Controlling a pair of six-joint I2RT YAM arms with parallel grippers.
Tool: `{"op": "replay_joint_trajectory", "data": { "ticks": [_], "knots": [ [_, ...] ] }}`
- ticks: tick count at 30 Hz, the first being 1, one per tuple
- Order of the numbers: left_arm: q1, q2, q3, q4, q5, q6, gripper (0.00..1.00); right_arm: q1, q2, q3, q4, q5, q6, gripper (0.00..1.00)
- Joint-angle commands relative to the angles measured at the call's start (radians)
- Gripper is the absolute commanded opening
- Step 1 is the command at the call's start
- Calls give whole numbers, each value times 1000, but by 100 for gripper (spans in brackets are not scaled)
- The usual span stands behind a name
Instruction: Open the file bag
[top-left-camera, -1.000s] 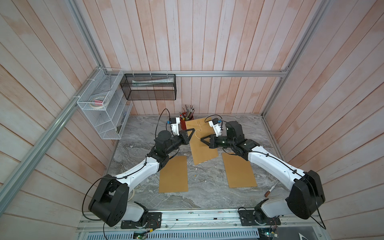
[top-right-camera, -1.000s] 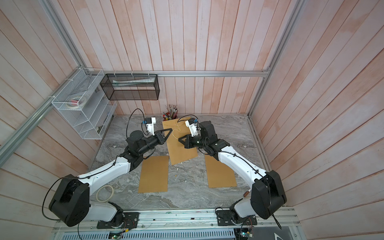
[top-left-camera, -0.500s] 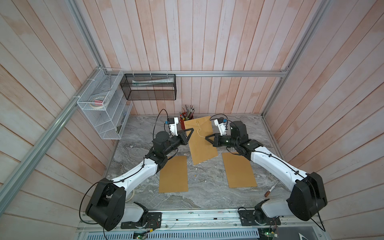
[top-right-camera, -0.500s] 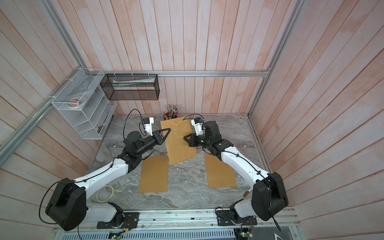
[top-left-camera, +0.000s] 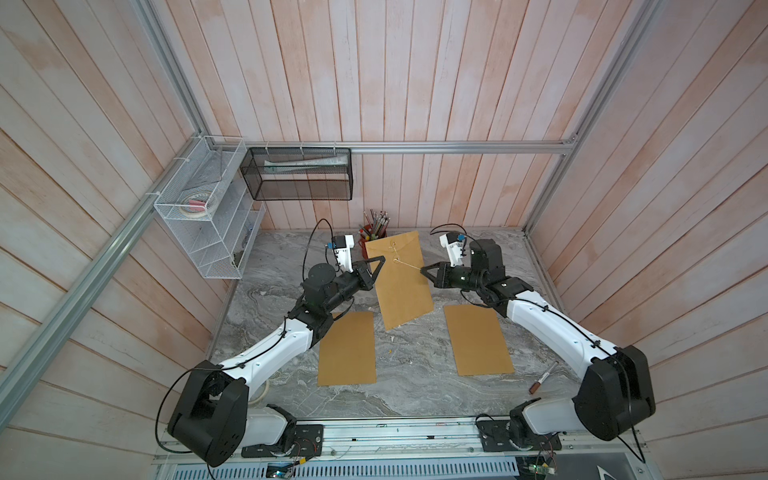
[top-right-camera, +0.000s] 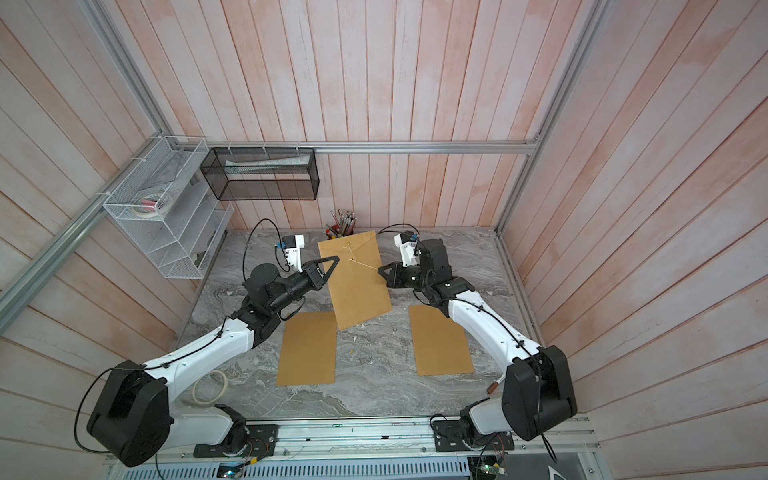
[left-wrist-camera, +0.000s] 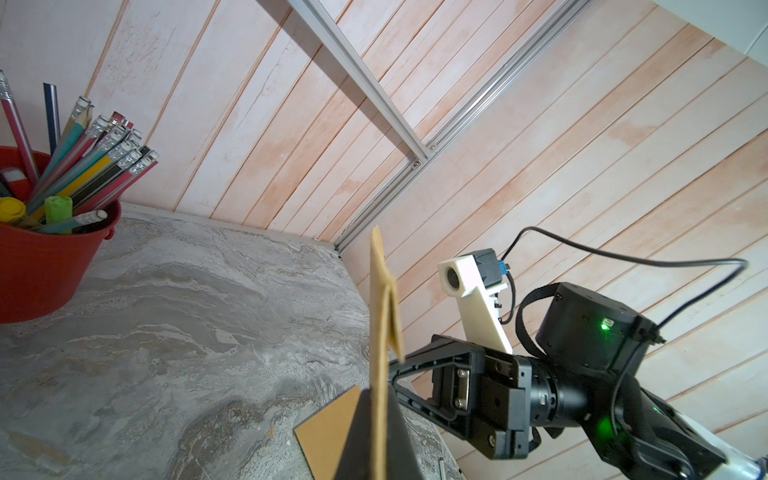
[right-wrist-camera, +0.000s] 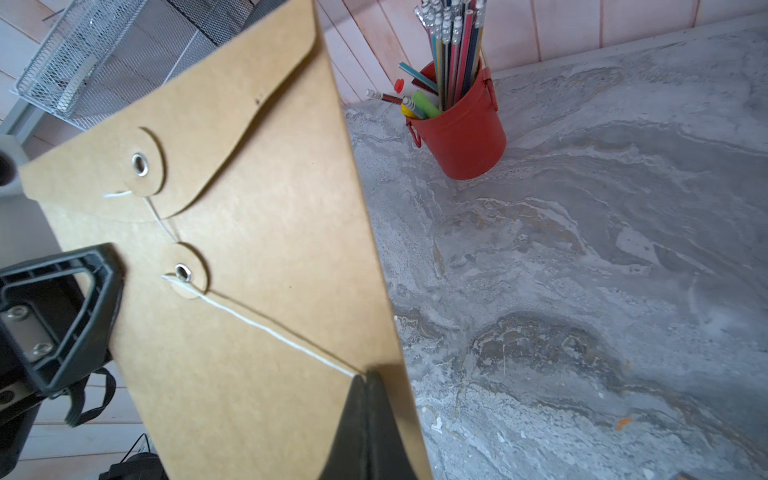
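Observation:
The file bag (top-left-camera: 401, 286) is a brown paper envelope with two round buttons and a white string (right-wrist-camera: 270, 328), held upright above the marble table in both top views (top-right-camera: 359, 286). My left gripper (top-left-camera: 381, 260) is shut on the bag's left edge; in the left wrist view the bag (left-wrist-camera: 379, 324) stands edge-on between its closed fingertips (left-wrist-camera: 379, 395). My right gripper (top-left-camera: 423, 270) is shut on the string's end (right-wrist-camera: 365, 376) at the bag's right edge. The string runs taut from the lower button (right-wrist-camera: 183, 272). The flap lies closed.
A red cup of pencils (top-left-camera: 369, 241) stands just behind the bag. Two more brown envelopes lie flat on the table, at the left (top-left-camera: 347, 349) and right (top-left-camera: 478, 340). A marker (top-left-camera: 542, 378) and a tape roll (top-right-camera: 210, 386) lie near the front corners. Wire baskets (top-left-camera: 208, 220) hang at the back left.
My right gripper has drawn away to the right with the string, which now stretches taut across the bag. The bag and my left gripper have shifted slightly to the left.

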Motion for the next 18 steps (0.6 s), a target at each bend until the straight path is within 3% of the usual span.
{"op": "replay_joint_trajectory", "data": {
  "ticks": [1, 18],
  "knots": [
    [3, -23, -22, 20, 9, -5, 0, -16, -16, 18, -33, 13, -30, 0],
    [3, -33, -62, 35, 18, -21, 0, -93, -1, 103, -80, 11, -74, 0]
  ]
}}
